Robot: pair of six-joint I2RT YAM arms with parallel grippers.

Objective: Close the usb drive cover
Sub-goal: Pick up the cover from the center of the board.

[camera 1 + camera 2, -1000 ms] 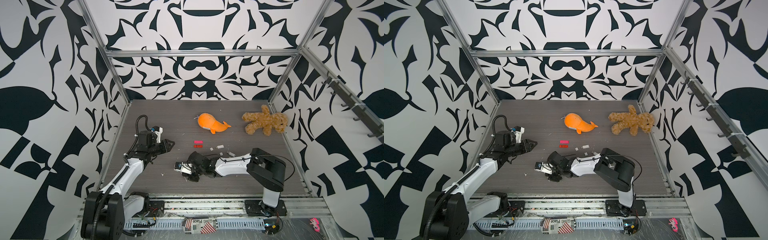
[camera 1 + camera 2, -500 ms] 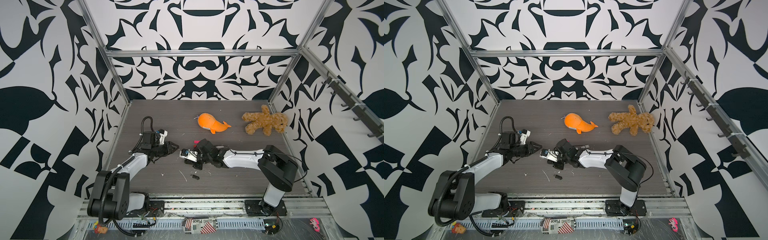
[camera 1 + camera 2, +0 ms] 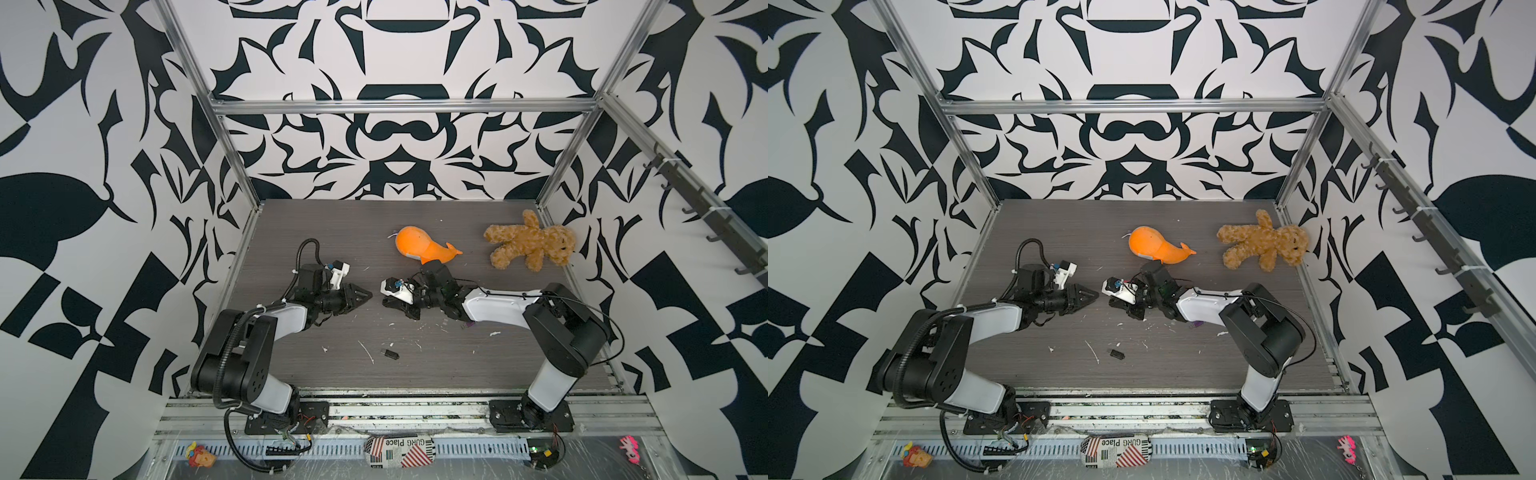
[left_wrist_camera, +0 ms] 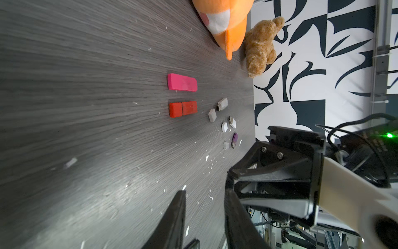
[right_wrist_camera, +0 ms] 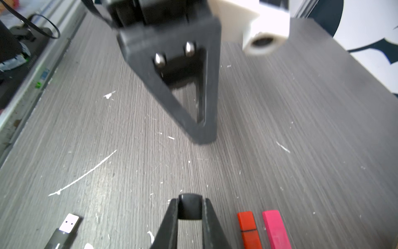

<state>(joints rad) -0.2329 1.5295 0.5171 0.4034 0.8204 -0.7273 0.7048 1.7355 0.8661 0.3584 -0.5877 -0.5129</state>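
In both top views the left gripper (image 3: 366, 296) and right gripper (image 3: 385, 301) face each other mid-table, tips near but apart. The usb drive (image 3: 390, 354), black, lies alone on the grey table (image 3: 478, 374) toward the front rail, well apart from both. An orange whale (image 3: 417, 248) and a teddy bear (image 3: 528, 245) sit at the back. Left wrist view: the left gripper's fingers are slightly spread, with nothing between them and table showing through the gap. Ahead lie a pink drive (image 4: 182, 82), a red drive (image 4: 183, 109), small white drives and caps (image 4: 221, 104) and a purple drive (image 4: 235, 139). Right wrist view: the right gripper is pressed together, pinching a small black cap (image 5: 189, 203). The usb drive lies flat on the rail side of the fingers, plug bare. The red and pink drives lie side by side on the far side. The left gripper looks blurred.
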